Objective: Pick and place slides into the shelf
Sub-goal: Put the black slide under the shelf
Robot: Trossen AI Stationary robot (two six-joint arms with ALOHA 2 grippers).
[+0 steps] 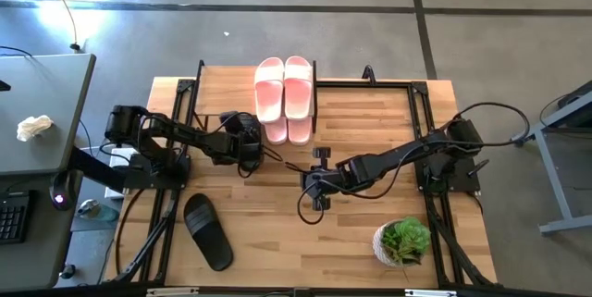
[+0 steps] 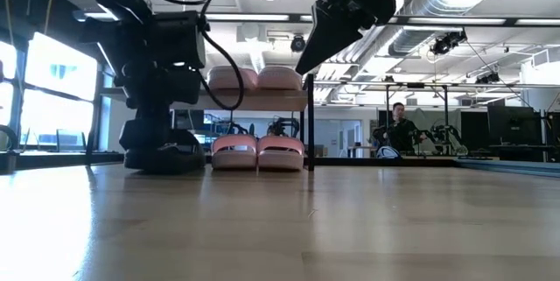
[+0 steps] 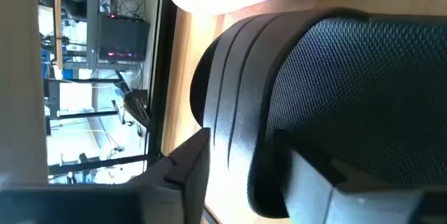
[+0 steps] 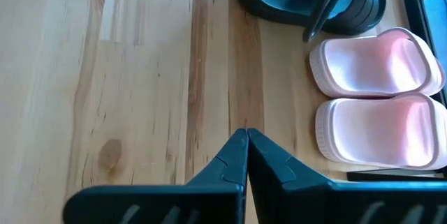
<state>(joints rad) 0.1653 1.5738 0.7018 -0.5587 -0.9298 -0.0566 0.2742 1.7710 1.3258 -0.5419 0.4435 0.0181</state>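
Note:
The shelf (image 1: 315, 103) stands left of the table's far middle. Two pale pink slides (image 1: 284, 89) lie on its top board (image 2: 254, 99). Two more pink slides (image 2: 258, 152) rest on the table under it. My left gripper (image 1: 248, 142) is just left of the shelf, partly open around a black slide (image 2: 162, 154) next to the lower pink pair. A second black slide (image 1: 206, 230) lies sole down near the table's front left. My right gripper (image 1: 319, 181) hovers shut over the table's middle, raised (image 2: 346, 10) and holding nothing (image 4: 246, 147). My left gripper reaches the black slide from above. One finger (image 3: 188, 175) is outside the ribbed sole edge (image 3: 230, 112), and the other (image 3: 328, 189) is over the textured footbed. The slide sits low on the table, beside the lower pink slides.
A potted green plant (image 1: 402, 241) stands near the table's front right corner. Black frame rails (image 1: 425, 130) run along both table sides. Bare wood lies between the grippers and the near edge. A person (image 2: 398, 128) sits far behind the table.

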